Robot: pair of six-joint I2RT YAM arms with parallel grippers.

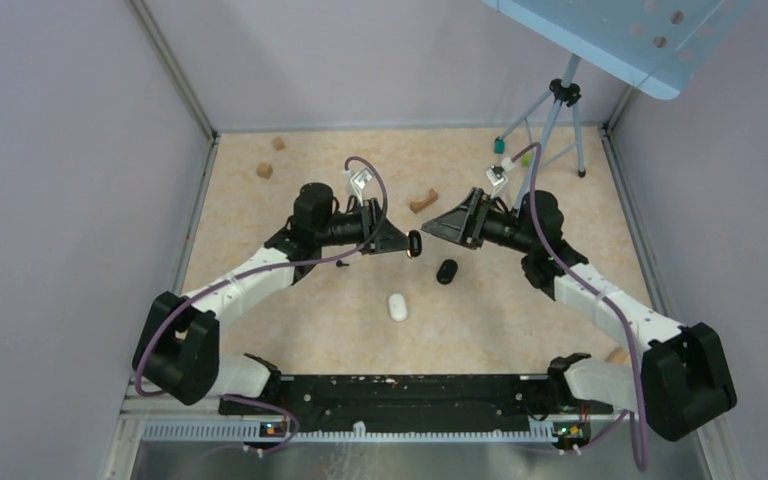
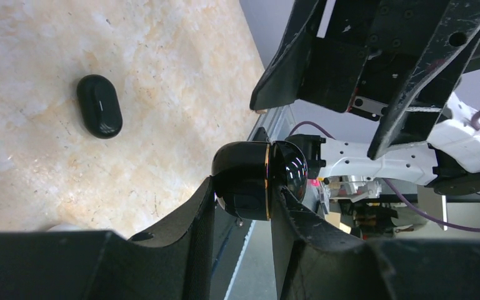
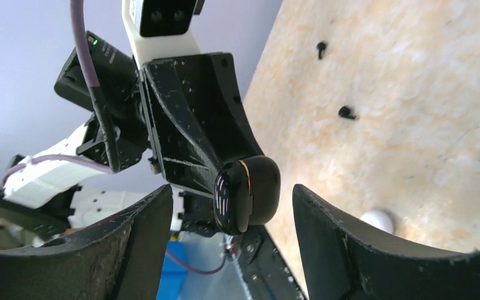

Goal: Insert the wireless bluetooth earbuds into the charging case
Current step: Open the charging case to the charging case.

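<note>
Two earbuds (image 3: 347, 112) lie loose on the table (image 3: 412, 156), outside the case (image 2: 247, 178). Left gripper (image 2: 244, 197) is clenched on the case, held aloft, lid apparently closed. Right gripper (image 3: 231, 197) is released, jaws just short of the case without contact. Advised: grip only the lid half beyond the gold seam, squarely, then hinge gently.
</note>
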